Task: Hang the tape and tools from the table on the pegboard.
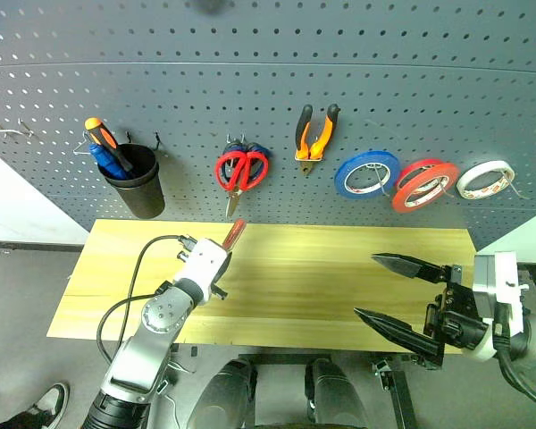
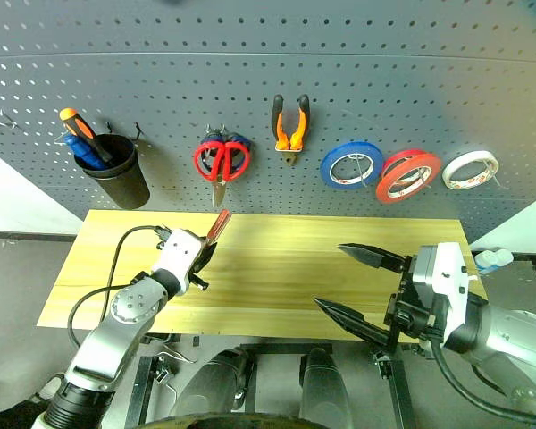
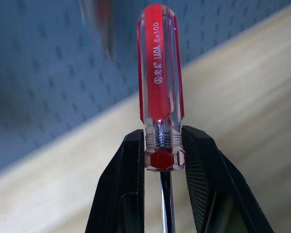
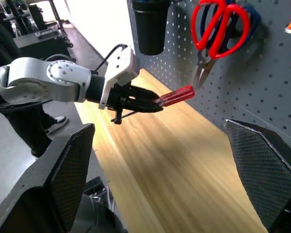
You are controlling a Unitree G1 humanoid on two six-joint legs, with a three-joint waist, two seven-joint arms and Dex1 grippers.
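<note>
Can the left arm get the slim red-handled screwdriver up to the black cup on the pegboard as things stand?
Probably yes: the left gripper holds the slim red-handled screwdriver just below and right of the black cup, with nothing between them.

Head cams look down on table [image 1: 339,286], pegboard [image 1: 268,80]; wrist cams close.

Behind the left hand [image 1: 221,268] a white wall panel [image 1: 18,210] stands low at the outer side, meeting grey floor [image 1: 27,295] along a dark baseboard; a black cup [image 1: 136,183] with orange and blue screwdrivers, blue-handled scissors [image 1: 257,154], a blue roll [image 1: 366,173] and a white roll [image 1: 485,180] hang above and beyond that hand; past the right hand [image 1: 386,288] another pale panel [image 1: 518,237] rises; in the right wrist view dark equipment frames [image 4: 34,29] stand on the grey floor in bright light; a dark shoe [image 1: 45,402] rests near the left arm.
</note>
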